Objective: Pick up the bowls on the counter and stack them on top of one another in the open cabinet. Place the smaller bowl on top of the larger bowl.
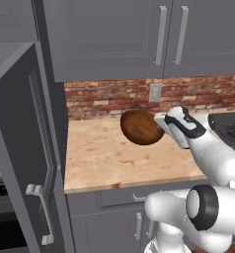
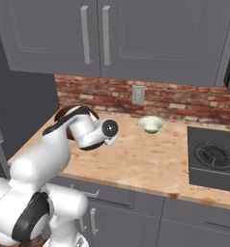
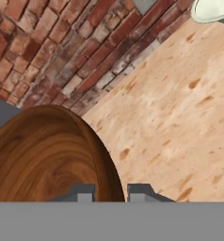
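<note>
From the left base view, we see the larger bowl (image 1: 140, 127) lifted clear of the counter (image 1: 104, 158), tipped on its side with the gripper (image 1: 161, 123) at its right edge. The open cabinet's door (image 1: 25, 163) stands at the left.

Over on the right base view, our arm's wrist covers most of the brown bowl (image 2: 64, 112), just a dark sliver peeking out behind it. The smaller bowl (image 2: 151, 124) sits upright on the counter (image 2: 136, 159) near the brick backsplash (image 2: 184, 103), well apart from the arm, with the stovetop (image 2: 214, 159) off to the right.

In the hand view, our fingertips (image 3: 85, 193) sit either side of the brown bowl's rim (image 3: 97, 155), clamped on it. The pale bowl (image 3: 212, 10) pokes in at the top right corner.
</note>
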{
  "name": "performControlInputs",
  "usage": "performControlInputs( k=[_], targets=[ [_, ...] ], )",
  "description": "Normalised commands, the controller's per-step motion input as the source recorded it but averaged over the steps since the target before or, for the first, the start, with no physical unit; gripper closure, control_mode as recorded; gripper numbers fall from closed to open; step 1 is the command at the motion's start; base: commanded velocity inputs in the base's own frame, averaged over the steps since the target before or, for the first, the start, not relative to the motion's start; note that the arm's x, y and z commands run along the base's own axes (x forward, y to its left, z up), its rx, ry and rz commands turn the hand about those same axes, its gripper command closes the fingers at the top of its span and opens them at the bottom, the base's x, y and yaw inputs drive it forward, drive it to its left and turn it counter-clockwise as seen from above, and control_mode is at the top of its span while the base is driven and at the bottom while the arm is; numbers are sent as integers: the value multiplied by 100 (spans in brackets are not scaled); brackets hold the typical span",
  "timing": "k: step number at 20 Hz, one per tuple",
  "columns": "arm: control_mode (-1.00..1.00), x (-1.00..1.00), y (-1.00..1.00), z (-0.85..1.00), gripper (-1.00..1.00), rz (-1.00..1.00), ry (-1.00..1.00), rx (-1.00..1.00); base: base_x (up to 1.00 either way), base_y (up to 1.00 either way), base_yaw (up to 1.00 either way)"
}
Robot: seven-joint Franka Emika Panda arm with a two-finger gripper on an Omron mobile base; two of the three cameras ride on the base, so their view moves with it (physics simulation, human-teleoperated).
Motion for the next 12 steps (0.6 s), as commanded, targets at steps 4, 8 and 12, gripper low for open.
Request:
performControlInputs(
  k=[4,8,12],
  targets=[
    [-100,-50,0,42,100,0,0,3,0,0,0],
    [-100,-44,0,33,100,0,2,2,0,0,0],
    [-100,-34,-4,27,100,2,4,1,0,0,0]
  ],
)
